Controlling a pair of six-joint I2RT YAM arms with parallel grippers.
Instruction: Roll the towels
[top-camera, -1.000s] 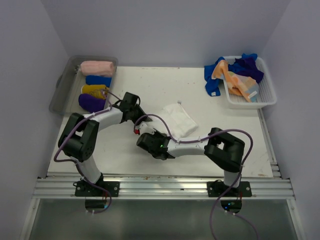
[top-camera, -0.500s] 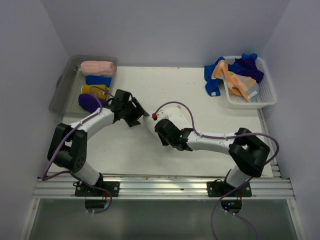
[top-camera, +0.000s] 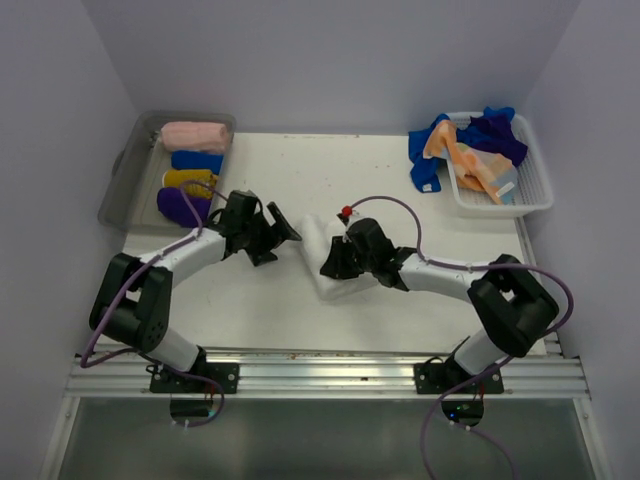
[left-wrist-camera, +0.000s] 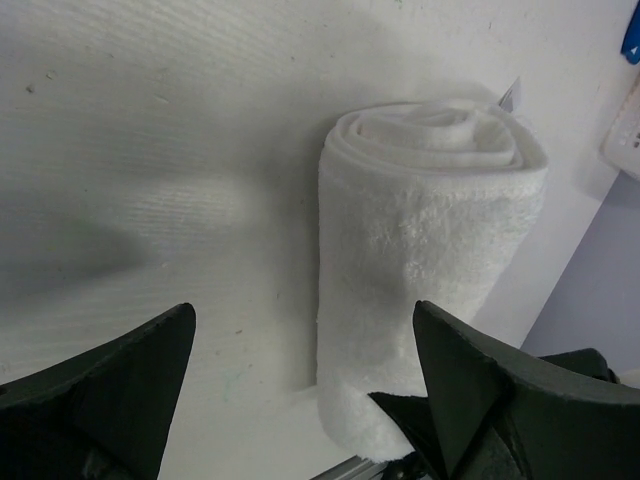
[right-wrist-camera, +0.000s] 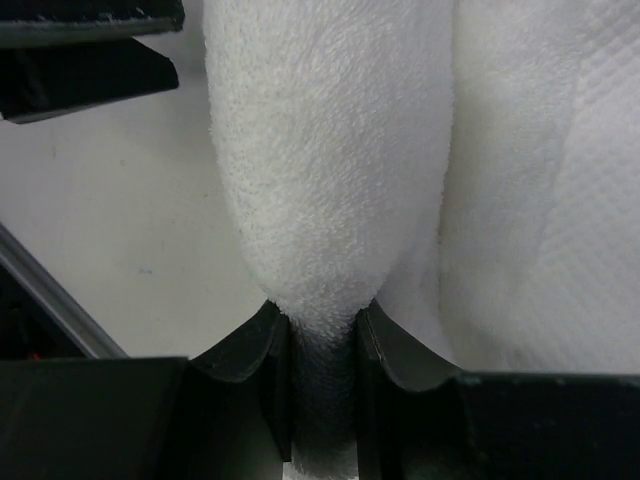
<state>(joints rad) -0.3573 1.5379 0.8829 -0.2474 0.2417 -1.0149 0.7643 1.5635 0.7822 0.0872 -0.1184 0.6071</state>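
Note:
A white towel (top-camera: 318, 243) lies rolled into a thick cylinder on the table's middle; the left wrist view shows its spiral end and long side (left-wrist-camera: 430, 250). My right gripper (top-camera: 335, 265) is shut on the roll's near end, and its fingers (right-wrist-camera: 255, 350) pinch the terry cloth (right-wrist-camera: 330, 200) between them. My left gripper (top-camera: 283, 233) stands open just left of the roll. Its wide-spread fingers (left-wrist-camera: 110, 400) touch nothing.
A grey bin (top-camera: 125, 170) at the back left holds rolled towels: pink (top-camera: 195, 135), blue (top-camera: 197, 160), yellow (top-camera: 188, 180) and purple (top-camera: 182, 205). A white basket (top-camera: 500, 203) at the back right holds crumpled blue and orange towels (top-camera: 470, 150).
My left gripper has opened and no longer holds the towel. My right gripper has turned but stayed on the towel, which now lies as a roll.

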